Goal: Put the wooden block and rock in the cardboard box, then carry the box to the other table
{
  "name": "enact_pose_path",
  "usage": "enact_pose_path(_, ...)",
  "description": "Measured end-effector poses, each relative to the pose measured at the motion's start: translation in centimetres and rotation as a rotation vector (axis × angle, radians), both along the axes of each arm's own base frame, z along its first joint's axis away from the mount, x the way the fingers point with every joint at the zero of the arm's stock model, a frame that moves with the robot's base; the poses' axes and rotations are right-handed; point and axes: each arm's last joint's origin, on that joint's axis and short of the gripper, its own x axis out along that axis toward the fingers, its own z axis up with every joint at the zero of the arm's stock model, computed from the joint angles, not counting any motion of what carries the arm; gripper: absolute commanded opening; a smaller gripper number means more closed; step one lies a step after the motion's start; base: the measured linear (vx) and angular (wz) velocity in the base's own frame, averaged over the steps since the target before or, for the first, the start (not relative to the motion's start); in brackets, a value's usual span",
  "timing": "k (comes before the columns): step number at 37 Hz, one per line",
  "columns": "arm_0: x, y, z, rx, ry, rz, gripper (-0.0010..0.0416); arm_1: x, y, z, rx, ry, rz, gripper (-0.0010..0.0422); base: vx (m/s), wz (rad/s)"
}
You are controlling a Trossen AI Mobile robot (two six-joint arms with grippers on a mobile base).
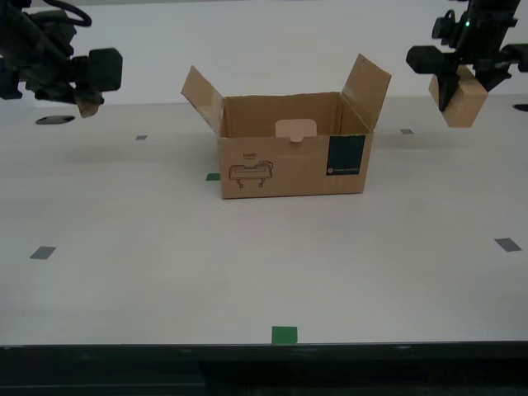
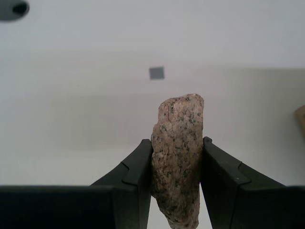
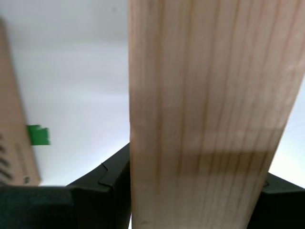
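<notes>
The cardboard box (image 1: 289,165) stands open in the middle of the desk, its flaps raised and a teal label on its front. In the exterior view's upper right, my first gripper (image 1: 452,95) is shut on the wooden block (image 1: 464,103), held above the desk beside the box's flap. The pale grained wooden block (image 3: 209,114) fills the first wrist view between the dark fingers (image 3: 112,186). In the exterior view's upper left, my second gripper (image 1: 87,103) is shut on the rock (image 2: 178,157), a speckled pinkish stone held upright over the desk. The other table is out of view.
The off-white desk (image 1: 165,272) carries grey tape squares (image 1: 43,252) (image 1: 507,244) and green tape marks (image 1: 285,334) (image 1: 213,176). A dark grommet hole (image 1: 54,120) lies under the second arm. The desk's front edge runs along the exterior view's bottom.
</notes>
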Motion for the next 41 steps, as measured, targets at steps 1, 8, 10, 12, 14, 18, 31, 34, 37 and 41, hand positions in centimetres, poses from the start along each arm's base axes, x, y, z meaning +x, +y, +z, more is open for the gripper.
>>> enact_pose_path(1, -0.1, 0.0, 0.6, 0.012, -0.014, 0.002, 0.0000, -0.1, -0.1, 0.4, 0.000, -0.014, -0.002, -0.0001, 0.000, 0.000)
enact_pose_path(8, -1.4, 0.3, 4.7, 0.134, -0.115, 0.035, 0.0000, -1.0, -0.7, 3.4, -0.002, -0.108, -0.022, -0.0001, 0.000, 0.000)
enact_pose_path(10, -1.8, 0.4, 5.7, 0.152, -0.142, 0.041, 0.0000, -1.2, -1.0, 4.3, -0.002, -0.131, -0.030, -0.0001, 0.000, 0.000)
enact_pose_path(12, -2.3, 0.5, 6.8, 0.156, -0.169, 0.045, 0.0000, -1.3, -1.3, 5.1, -0.004, -0.145, -0.044, -0.0001, 0.000, 0.000)
enact_pose_path(14, -2.7, 0.6, 7.8, 0.166, -0.195, 0.052, 0.0000, -1.4, -1.8, 6.0, -0.007, -0.161, -0.065, -0.0001, 0.000, 0.000)
enact_pose_path(18, -3.7, 0.9, 9.7, 0.249, -0.245, 0.088, 0.0000, -1.3, -3.0, 7.8, -0.017, -0.180, -0.119, -0.0001, 0.000, 0.000)
enact_pose_path(31, -6.1, 2.3, 14.0, 0.399, -0.372, 0.196, 0.0000, -1.1, -9.4, 13.6, -0.036, -0.303, -0.320, -0.0001, 0.000, 0.000)
enact_pose_path(34, -6.4, 2.6, 14.5, 0.434, -0.394, 0.224, 0.0000, -1.1, -10.6, 14.3, -0.042, -0.324, -0.356, -0.0001, 0.000, 0.000)
enact_pose_path(37, -6.6, 3.0, 15.0, 0.452, -0.414, 0.246, 0.0000, -1.3, -11.6, 14.5, -0.045, -0.333, -0.384, -0.0001, 0.000, 0.000)
enact_pose_path(41, -6.7, 3.7, 15.2, 0.460, -0.433, 0.272, 0.0000, -1.6, -12.3, 14.5, -0.044, -0.333, -0.413, -0.0001, 0.000, 0.000)
